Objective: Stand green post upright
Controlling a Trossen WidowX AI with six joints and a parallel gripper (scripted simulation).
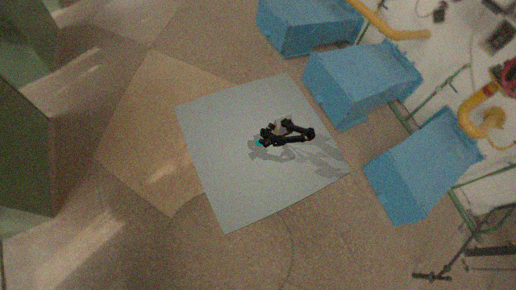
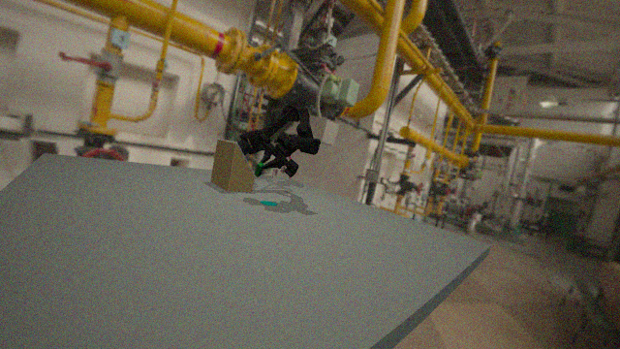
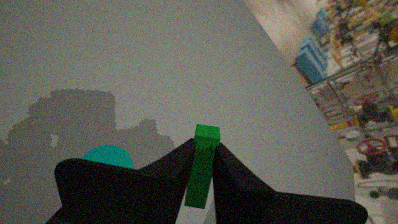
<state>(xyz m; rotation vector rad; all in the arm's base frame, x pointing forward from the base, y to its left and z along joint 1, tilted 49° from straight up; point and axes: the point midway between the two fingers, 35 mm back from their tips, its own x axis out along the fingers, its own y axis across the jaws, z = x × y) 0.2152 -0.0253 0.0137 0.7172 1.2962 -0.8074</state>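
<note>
The green post [image 3: 207, 134] [image 2: 259, 169] is held in the air above the table, tilted in the exterior view; I cannot make it out in the top view. My gripper [image 3: 205, 146] [image 2: 262, 165] is shut on it, one black finger on each side. The cyan circle [image 3: 107, 156] [image 2: 268, 204] [image 1: 259, 142] lies flat on the table. In the wrist view it is left of the post, its lower part hidden by the left finger. In the top view the arm's end partly covers it. In the exterior view the post is above the table, up and slightly left of the circle.
A tan block with a sloped top [image 2: 232, 167] stands on the grey table [image 2: 194, 271] [image 1: 226, 181], close beside the arm. In the top view the arm partly hides it. The arm's shadow falls around the circle. Blue boxes [image 1: 363, 80] stand beyond the table's edge.
</note>
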